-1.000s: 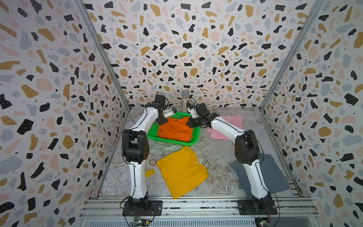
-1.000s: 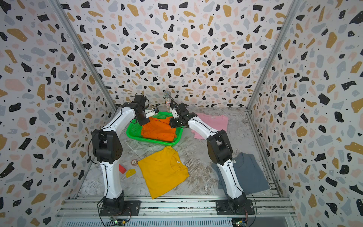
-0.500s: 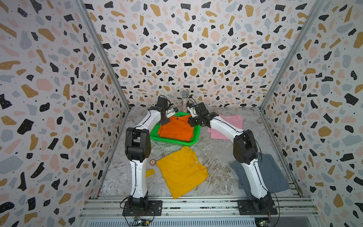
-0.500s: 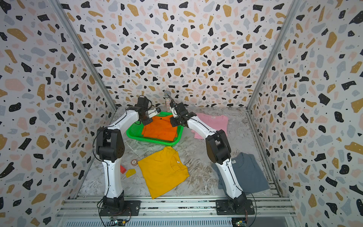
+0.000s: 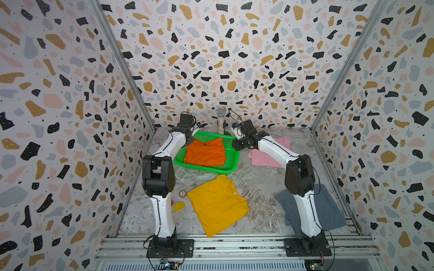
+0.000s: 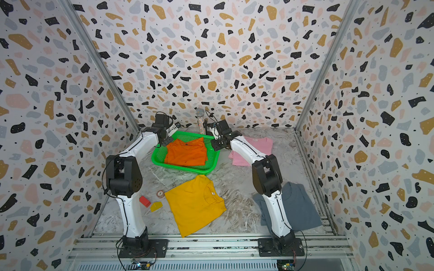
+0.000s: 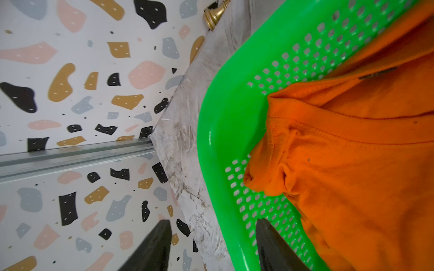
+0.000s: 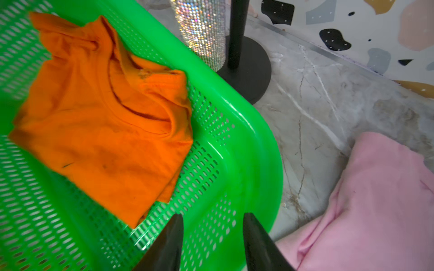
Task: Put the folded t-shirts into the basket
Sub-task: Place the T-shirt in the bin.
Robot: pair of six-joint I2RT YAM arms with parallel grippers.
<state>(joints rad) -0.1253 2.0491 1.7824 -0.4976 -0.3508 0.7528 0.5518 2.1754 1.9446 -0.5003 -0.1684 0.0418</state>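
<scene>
- Basket [image 5: 206, 168] sits at the far middle of the table [image 5: 258, 187], between both arms.
- Orange t-shirt [image 5: 204, 152] lies inside the basket.
- Left gripper [image 7: 212, 225]: jaws spread, holding nothing, at the basket's rim.
- Right gripper [image 8: 212, 218]: jaws spread, empty, over the basket's wall.

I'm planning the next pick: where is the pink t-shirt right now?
In both top views the pink t-shirt lies flat on the table at the far right, just right of the green basket.
</scene>
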